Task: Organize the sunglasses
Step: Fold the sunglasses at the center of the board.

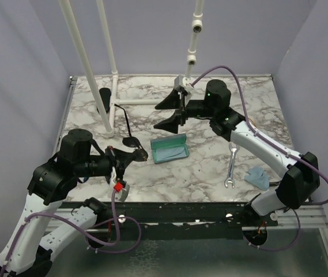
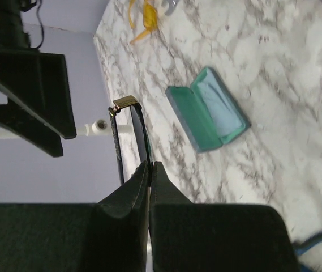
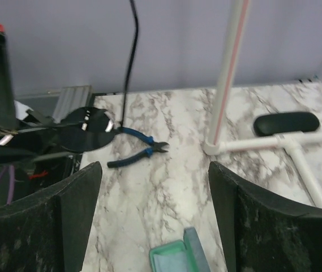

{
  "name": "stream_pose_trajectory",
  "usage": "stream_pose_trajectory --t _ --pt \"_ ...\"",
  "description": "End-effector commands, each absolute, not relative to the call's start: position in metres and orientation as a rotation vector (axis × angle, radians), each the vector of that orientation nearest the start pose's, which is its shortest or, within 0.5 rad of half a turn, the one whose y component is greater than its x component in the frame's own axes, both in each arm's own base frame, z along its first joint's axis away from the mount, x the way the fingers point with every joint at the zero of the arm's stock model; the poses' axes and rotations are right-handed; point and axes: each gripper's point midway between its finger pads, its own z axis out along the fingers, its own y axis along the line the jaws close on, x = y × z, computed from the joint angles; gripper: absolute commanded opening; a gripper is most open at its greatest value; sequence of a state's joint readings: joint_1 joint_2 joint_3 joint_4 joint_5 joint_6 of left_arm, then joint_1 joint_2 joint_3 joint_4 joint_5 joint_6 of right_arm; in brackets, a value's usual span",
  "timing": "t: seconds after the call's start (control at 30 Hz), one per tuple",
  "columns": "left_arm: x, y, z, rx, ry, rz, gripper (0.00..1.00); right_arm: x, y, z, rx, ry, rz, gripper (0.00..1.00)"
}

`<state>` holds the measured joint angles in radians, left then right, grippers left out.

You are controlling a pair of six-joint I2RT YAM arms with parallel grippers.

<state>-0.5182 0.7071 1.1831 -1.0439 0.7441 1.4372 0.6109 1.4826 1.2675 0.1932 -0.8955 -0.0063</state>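
Pinching wire-frame sunglasses (image 2: 140, 131), left hand (image 2: 150, 165) over marble table (image 1: 210, 173) near case (image 1: 169, 149).

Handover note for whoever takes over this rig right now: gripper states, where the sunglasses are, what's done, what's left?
Left gripper: shut on the dark wire-frame sunglasses, held off the table.
Right gripper: open, empty, beyond the open case.
Blue-grey case: open on the marble between the arms, a light blue cloth inside.
Yellow-orange sunglasses: loose on the table, seen only in the left wrist view.
Black oval case: closed, by the white pipes.
Done: wire-frame pair picked up.
Left: neither pair is in a case yet.
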Motion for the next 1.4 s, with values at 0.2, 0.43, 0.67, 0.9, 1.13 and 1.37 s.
stream_pose_trajectory --t 0.2,0.43,0.67,0.9,1.13,1.37 --pt "0.141 -0.097 0.252 2.358 0.139 0.700 0.00 0.215 0.402 0.363 -1.390 0.843 1.125 0.84" --pt "0.146 -0.077 0.235 2.441 -0.093 1.019 0.00 0.212 0.394 0.362 -1.393 0.821 1.070 0.85" --pt "0.143 -0.089 0.250 2.307 0.011 0.943 0.00 0.197 0.405 0.330 -1.517 0.655 0.799 0.88" --pt "0.137 -0.096 0.252 2.273 -0.021 0.905 0.00 0.170 0.427 0.324 -1.539 0.084 0.385 1.00" --pt "0.126 -0.106 0.275 2.153 0.129 0.721 0.00 0.185 0.459 0.331 -1.419 -0.099 0.128 1.00" --pt "0.118 -0.112 0.281 2.107 0.155 0.642 0.00 0.166 0.480 0.336 -1.376 -0.236 0.188 1.00"
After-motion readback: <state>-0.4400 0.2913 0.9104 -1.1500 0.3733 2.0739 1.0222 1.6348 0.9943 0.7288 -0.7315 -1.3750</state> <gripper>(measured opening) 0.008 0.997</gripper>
